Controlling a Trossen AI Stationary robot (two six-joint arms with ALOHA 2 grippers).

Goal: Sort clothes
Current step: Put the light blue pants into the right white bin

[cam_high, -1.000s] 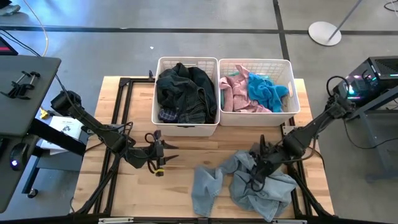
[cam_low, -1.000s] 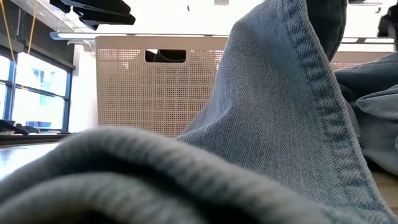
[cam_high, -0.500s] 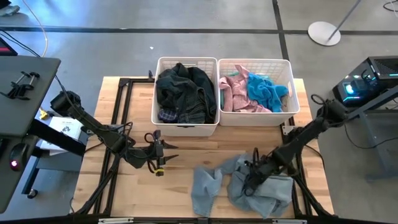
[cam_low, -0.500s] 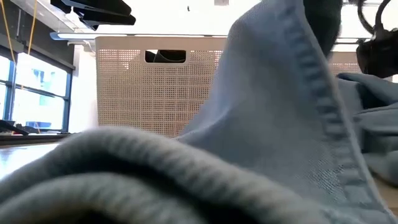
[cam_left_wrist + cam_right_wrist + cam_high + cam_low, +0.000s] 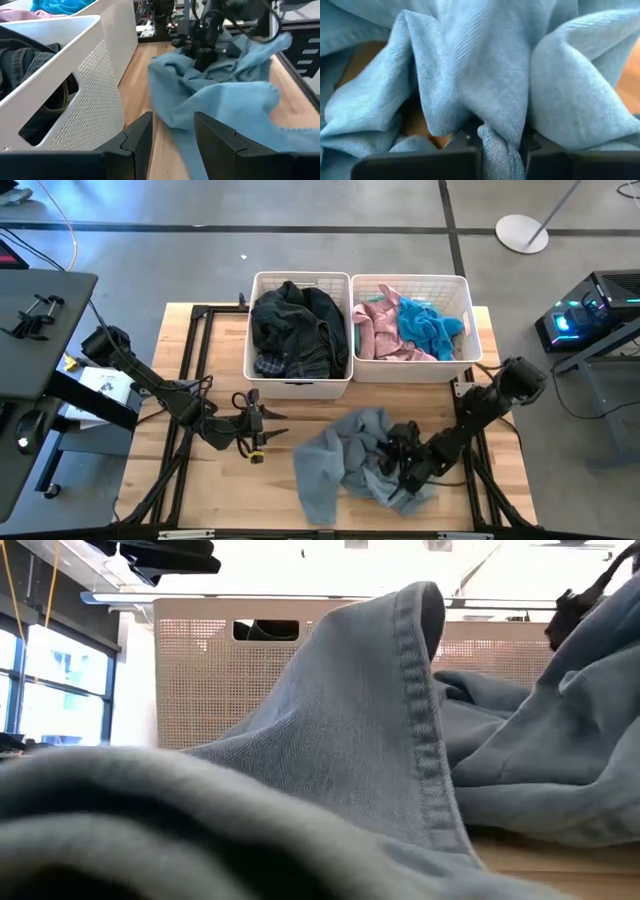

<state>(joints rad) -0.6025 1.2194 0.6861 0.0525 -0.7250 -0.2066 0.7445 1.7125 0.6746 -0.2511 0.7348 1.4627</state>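
On table, right gripper [image 5: 400, 465] pinching pale denim [image 5: 335, 460] (fold clearest from wrist), left gripper [image 5: 262, 425] half-open, empty.

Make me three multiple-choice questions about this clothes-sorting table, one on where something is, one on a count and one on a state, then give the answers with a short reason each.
1. Where is the pale blue garment?
A. in the left basket
B. on the table in front of the baskets
C. on the floor

2. How many white baskets stand on the table?
A. one
B. two
C. three

3. What is the right gripper doing?
A. pinching the pale blue garment
B. hanging open over a basket
C. holding a pink shirt

Answers: 1 B, it lies on the wooden table. 2 B, a dark-filled left basket and the right basket holding pink and teal. 3 A, blue fabric is caught between its fingers.
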